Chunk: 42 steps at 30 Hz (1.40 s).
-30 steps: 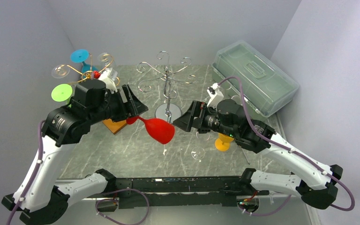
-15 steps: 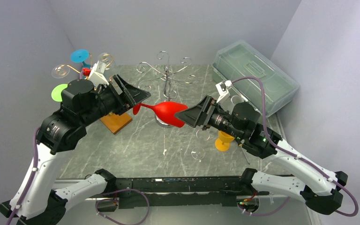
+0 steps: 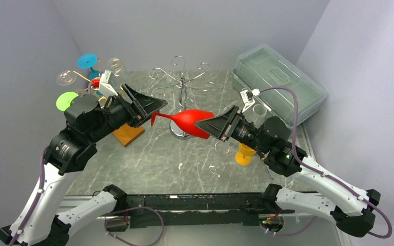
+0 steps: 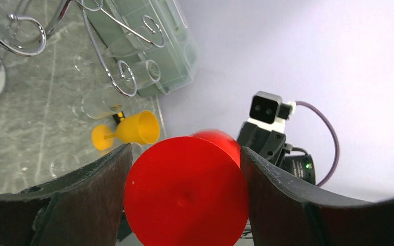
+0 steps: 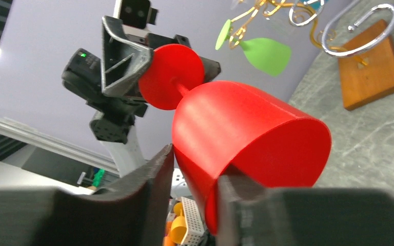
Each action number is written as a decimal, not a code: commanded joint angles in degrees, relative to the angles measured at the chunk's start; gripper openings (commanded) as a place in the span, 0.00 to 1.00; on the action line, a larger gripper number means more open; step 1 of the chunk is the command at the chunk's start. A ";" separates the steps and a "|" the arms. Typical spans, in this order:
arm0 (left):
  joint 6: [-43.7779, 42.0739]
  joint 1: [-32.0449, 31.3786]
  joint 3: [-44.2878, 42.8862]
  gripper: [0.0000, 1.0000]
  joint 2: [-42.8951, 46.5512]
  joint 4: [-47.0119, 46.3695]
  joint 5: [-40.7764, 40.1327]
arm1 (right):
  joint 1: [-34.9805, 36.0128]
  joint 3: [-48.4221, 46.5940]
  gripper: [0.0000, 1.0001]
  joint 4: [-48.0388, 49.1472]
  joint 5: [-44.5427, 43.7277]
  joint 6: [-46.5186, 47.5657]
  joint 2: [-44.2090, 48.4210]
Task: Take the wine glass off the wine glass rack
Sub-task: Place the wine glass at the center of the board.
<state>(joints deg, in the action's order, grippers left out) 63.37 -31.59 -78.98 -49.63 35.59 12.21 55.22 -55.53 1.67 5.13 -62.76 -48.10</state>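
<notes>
The red wine glass (image 3: 190, 119) lies level in the air between my two arms, over the table's middle and apart from both racks. My left gripper (image 3: 156, 108) is shut on its round foot (image 4: 184, 195), one jaw touching each side of the disc. At the other end, my right gripper (image 3: 214, 124) is shut on the bowl (image 5: 236, 123), with one finger outside the wall and the other inside the rim. The gold wire wine glass rack (image 3: 98, 82) on its wooden base (image 3: 128, 134) stands at the back left, behind my left arm.
A green glass (image 3: 66, 101) and a blue glass (image 3: 87, 61) hang on the gold rack. A silver wire rack (image 3: 183, 84) stands at the back middle. A yellow glass (image 3: 244, 154) and clear glasses (image 3: 216, 167) lie on the table. A lidded plastic box (image 3: 279, 84) sits back right.
The left arm lifted the red glass from a downward tilt to level and carried it back and to the right. The right gripper came onto the bowl and closed on its rim.
</notes>
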 commanded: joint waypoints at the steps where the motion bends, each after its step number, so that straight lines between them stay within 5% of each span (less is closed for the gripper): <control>1: 2.62 -0.22 1.63 0.54 0.61 -8.37 3.61 | 0.24 -0.46 0.09 7.75 1.18 -1.29 0.99; 2: 2.11 -0.21 1.61 0.57 0.59 -8.35 3.60 | 0.18 -0.68 0.00 7.47 1.13 -1.30 0.97; 7: -1.31 -0.18 -0.10 0.79 0.67 -5.35 2.20 | 0.22 -1.21 0.00 4.26 -1.07 -0.16 1.99; 14: -7.59 -0.22 -4.99 0.99 -0.54 2.77 -1.41 | 0.24 -5.84 0.00 -5.85 -4.12 3.70 3.31; 28: -22.12 -0.22 -18.89 0.99 -5.19 20.39 -11.98 | 0.23 -19.79 0.00 -36.70 -0.44 15.83 -1.93; 37: -27.62 -0.22 -24.59 0.99 -9.19 25.37 -19.31 | 0.92 -21.89 0.00 -43.53 4.66 20.11 -8.34; 42: -30.04 -0.22 -26.11 1.00 -11.14 26.07 -22.37 | 5.04 -22.54 0.00 -46.27 -0.55 22.03 -12.79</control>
<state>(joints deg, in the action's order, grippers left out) 36.97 -31.73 -103.02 -59.53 60.75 -5.87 57.41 -75.94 -42.06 7.42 -43.79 -58.65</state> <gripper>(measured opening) 0.994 0.028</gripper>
